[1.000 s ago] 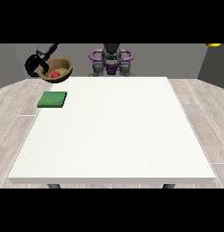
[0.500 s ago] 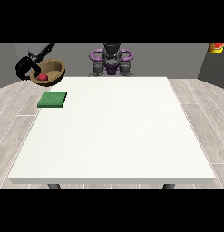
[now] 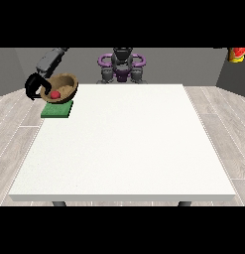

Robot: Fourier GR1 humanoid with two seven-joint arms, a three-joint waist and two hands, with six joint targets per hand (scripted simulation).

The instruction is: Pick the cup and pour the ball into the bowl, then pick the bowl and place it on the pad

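Note:
A brown bowl [image 3: 61, 87] with a red ball [image 3: 55, 94] in it hangs tilted just above the far end of the green pad [image 3: 57, 110], at the table's far left corner. The black hand at the view's left [image 3: 33, 87] has its fingers curled round the bowl's left rim. A red and yellow cup [image 3: 237, 54] shows at the top right edge, off the table. A bit of a black hand shows at the cup.
The white table [image 3: 124, 149] fills the middle of the view. The robot's torso [image 3: 122, 65] stands behind its far edge. Grey plank floor lies on both sides.
The bowl, with the ball inside and the hand on it, has come down and slightly right, close over the pad. The cup at the top right has sunk a little further into view.

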